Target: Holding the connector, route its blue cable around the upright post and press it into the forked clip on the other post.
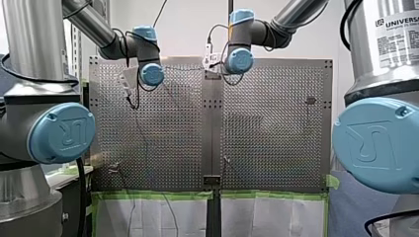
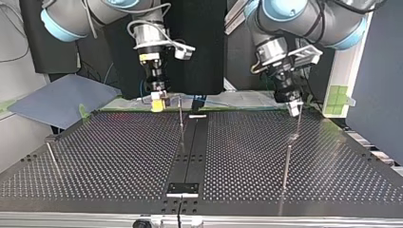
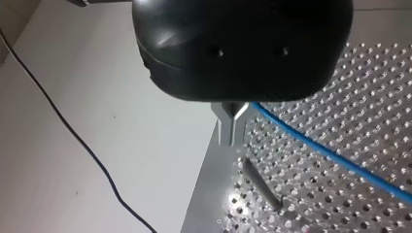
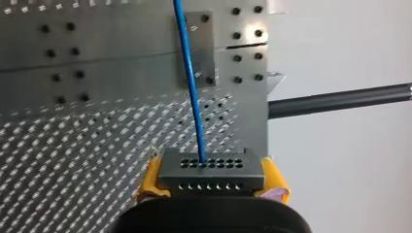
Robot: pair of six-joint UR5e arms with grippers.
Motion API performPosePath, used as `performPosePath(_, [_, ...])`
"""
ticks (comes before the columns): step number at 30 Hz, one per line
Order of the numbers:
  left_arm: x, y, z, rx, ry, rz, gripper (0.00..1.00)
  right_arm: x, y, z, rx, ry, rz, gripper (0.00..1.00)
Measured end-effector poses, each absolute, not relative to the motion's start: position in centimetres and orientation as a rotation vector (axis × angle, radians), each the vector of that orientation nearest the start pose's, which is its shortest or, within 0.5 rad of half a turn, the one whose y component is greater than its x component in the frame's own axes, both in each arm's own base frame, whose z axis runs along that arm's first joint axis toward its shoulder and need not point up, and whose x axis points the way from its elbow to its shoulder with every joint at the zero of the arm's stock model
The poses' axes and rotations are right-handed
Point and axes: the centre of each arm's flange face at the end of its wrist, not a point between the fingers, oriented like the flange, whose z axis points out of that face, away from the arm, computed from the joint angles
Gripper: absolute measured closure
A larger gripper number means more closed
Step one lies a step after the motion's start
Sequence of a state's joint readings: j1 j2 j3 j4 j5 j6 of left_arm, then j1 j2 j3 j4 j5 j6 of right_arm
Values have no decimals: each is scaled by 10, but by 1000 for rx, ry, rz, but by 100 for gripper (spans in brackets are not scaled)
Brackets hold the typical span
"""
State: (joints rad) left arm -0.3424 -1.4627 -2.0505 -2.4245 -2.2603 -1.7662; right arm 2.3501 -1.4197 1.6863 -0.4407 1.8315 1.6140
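A dark connector (image 4: pixel 211 172) with rows of holes sits between the yellow pads of my right gripper (image 4: pixel 212 182), which is shut on it. The blue cable (image 4: pixel 190 82) runs from the connector over the plate's centre strip. My left gripper (image 3: pixel 232 127) has its metal fingers shut on the blue cable (image 3: pixel 335 158) at the plate's edge, just above a thin post (image 3: pixel 260 182). In the top view my right gripper (image 2: pixel 159 102) hangs near the centre post (image 2: pixel 181 121) and my left gripper (image 2: pixel 294 108) hangs over the right-hand post (image 2: pixel 286 164). No fork is clear on either post.
A third short post (image 2: pixel 52 153) stands at the top view's left. The perforated plate (image 2: pixel 119 156) has a dark centre strip with a bracket (image 2: pixel 182 189) at its near end. A thin black wire (image 3: pixel 82 145) crosses the white surface beside the plate.
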Motion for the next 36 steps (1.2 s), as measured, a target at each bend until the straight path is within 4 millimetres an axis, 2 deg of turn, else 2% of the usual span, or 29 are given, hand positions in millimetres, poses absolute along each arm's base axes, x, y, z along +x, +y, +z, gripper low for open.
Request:
performPosePath(9, [408,-191,408,-532,1143,-55,99,471,-346,422,1387,-870,1786,100])
performPosePath(22, [435,-171,449,-560,1130,-39,99,492,-377,412,1511,-858,1757,100])
performPosePath(29, [456,-151,468,-575,1121,-68,99,498,-388,436,1489,-835,1787,100])
performPosePath(36, [489,-131,472,-583,1112,-89,99,502,-396,464,1442,-804,1826,100])
